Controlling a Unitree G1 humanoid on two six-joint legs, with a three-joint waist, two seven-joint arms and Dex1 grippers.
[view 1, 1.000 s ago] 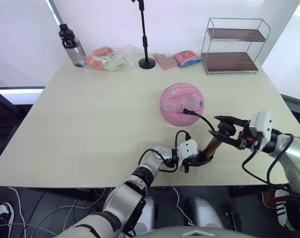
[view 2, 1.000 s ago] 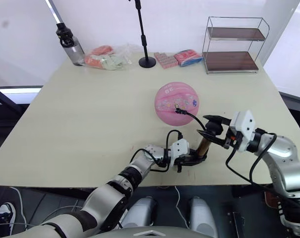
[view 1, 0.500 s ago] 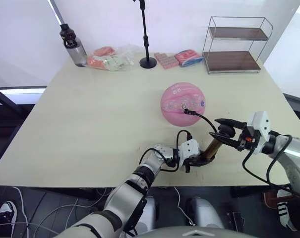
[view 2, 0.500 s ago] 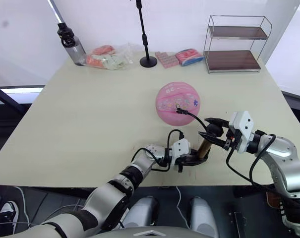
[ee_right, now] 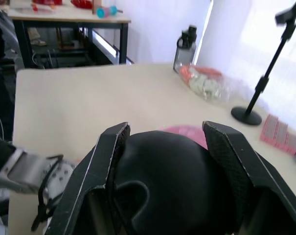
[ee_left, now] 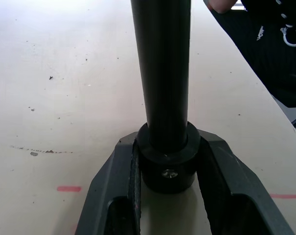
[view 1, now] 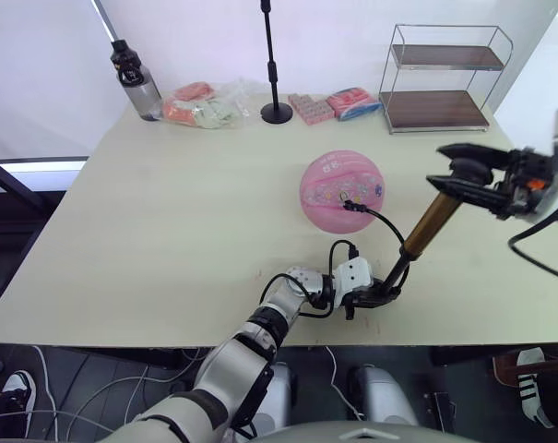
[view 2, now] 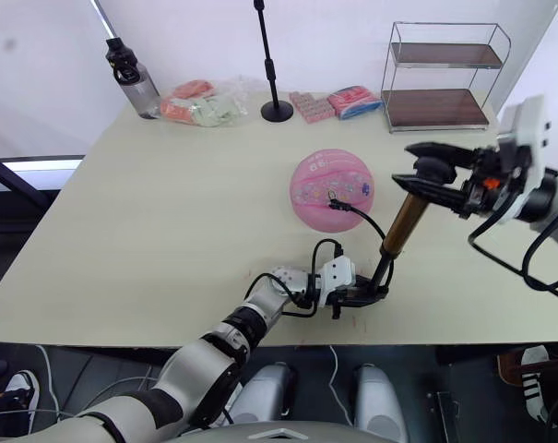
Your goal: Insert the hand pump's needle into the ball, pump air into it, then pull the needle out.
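The pink ball (view 1: 341, 190) rests mid-table. The needle's black fitting (view 1: 347, 205) sits at the ball's valve, and the thin hose (view 1: 385, 224) curves from it down toward the pump's foot. The hand pump (view 1: 429, 224) stands tilted, its bronze barrel raised on a thin black rod (view 1: 397, 269). My left gripper (view 1: 374, 297) is shut on the pump's black base cap (ee_left: 166, 164) at the table's front edge. Up at the right, my right gripper (view 1: 463, 175) is shut on the black handle (ee_right: 165, 181).
Along the far edge stand a dark water bottle (view 1: 136, 81), a plastic bag of pink packets (view 1: 203, 104), a black stand pole (view 1: 273, 65), more packets (view 1: 338, 103) and a two-tier wire shelf (view 1: 440, 78). A red line (ee_left: 69, 188) marks the table near the pump base.
My right gripper has pulled the handle up and to the right, drawing the pump out long. The left gripper, pump base and ball have stayed put.
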